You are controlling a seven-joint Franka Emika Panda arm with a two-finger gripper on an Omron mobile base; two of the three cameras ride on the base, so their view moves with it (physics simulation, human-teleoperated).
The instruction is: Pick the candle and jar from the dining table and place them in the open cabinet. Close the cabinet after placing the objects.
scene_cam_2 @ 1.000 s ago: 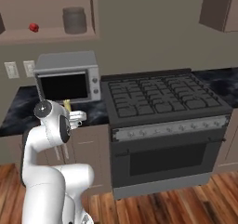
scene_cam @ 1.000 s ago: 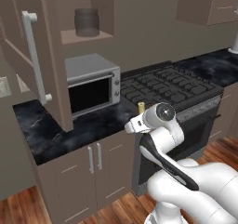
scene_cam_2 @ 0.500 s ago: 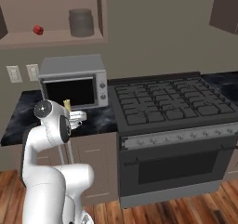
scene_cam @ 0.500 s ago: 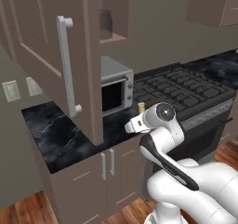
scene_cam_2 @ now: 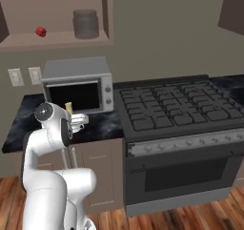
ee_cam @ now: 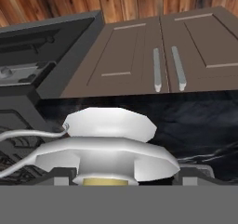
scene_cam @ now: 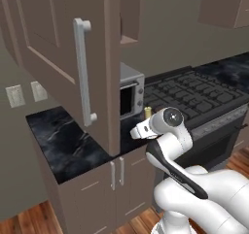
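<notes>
My gripper (scene_cam: 141,130) is shut on the candle, whose yellowish-olive stick (scene_cam: 148,112) points up beside the hand. The candle (scene_cam_2: 68,108) hangs in front of the microwave in the right base view. Seen from the hand, the silvery holder (ee_cam: 111,144) sits between the fingertips with its thin side handle to the left. A small red fruit or vegetable rests on the shelf of the open cabinet (scene_cam_2: 57,40), left of a grey canister (scene_cam_2: 86,24). The cabinet's door (scene_cam: 63,58) swings out toward me with its pale bar handle (scene_cam: 82,73). The dining table is out of view.
A grey microwave (scene_cam_2: 78,83) stands on the black marble counter (scene_cam: 63,141) under the cabinet. A gas stove (scene_cam_2: 176,105) lies to the right. Base cabinet doors (ee_cam: 139,56) and wooden floor are below. The open door's edge (scene_cam: 114,82) hangs close to the left of the arm.
The whole scene has shifted in both base views, so the base has moved; the open cabinet door now looms larger and nearer. The arm holds its pose with the candle.
</notes>
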